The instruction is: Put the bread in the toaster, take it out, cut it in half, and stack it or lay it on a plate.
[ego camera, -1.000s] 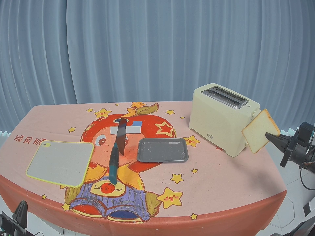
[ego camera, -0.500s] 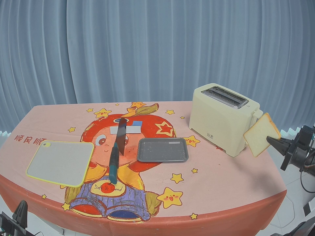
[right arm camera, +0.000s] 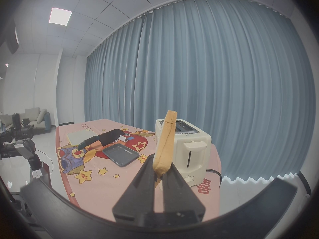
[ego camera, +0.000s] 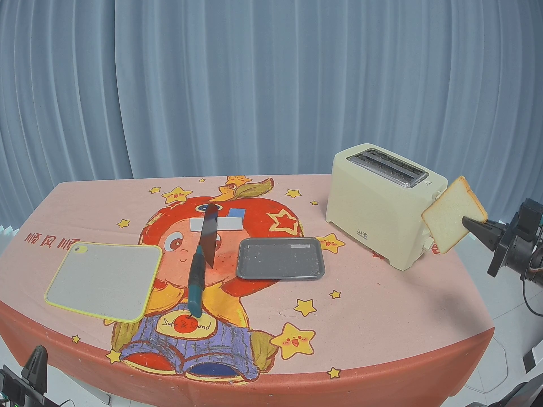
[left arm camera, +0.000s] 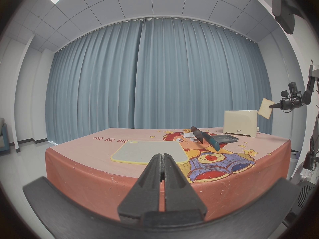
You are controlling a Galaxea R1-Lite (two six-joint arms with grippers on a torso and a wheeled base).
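**Right end effector** [ego camera: 465, 220]: mine, closed on one corner of the bread, off the right end of the desk [ego camera: 396, 312].

**Bread** [ego camera: 453, 214]: one slice, pale with a brown crust. It is in the air and tilted, just beside the toaster's lever end and not yet over a slot.

**Left end effector** [left arm camera: 162, 158]: mine, fingers drawn together with only a slit between them and nothing held. It sits low, off the near left corner of the desk.

**Step in hand:** loading the slice, in my judgement.
- Lift the slice until its lower edge is above the toaster's top.
- Turn my wrist so the slice runs along a slot rather than across it.
- Lower the free edge in first.
- My grip is at a corner, so the slice may swing or tear. A slow, level descent suits it best.
- Let go only once the slot walls guide the slice.

**Count of things on the desk:**
- Toaster [ego camera: 384, 204]: one, cream, with two slots [ego camera: 387, 167] on top. It stands at the far right.
- Plate [ego camera: 281, 258]: one, a grey rectangular tray near the middle.
- Knife [ego camera: 201, 258]: one, with a dark blade and a teal handle. It lies between the plate and the cutting board.
- Cutting board [ego camera: 104, 280]: one, grey with a yellow rim, near the left.
- Small flat patches [ego camera: 236, 213]: two, one pale and one blue. They lie by the blade's tip, with the blade across the pale one.
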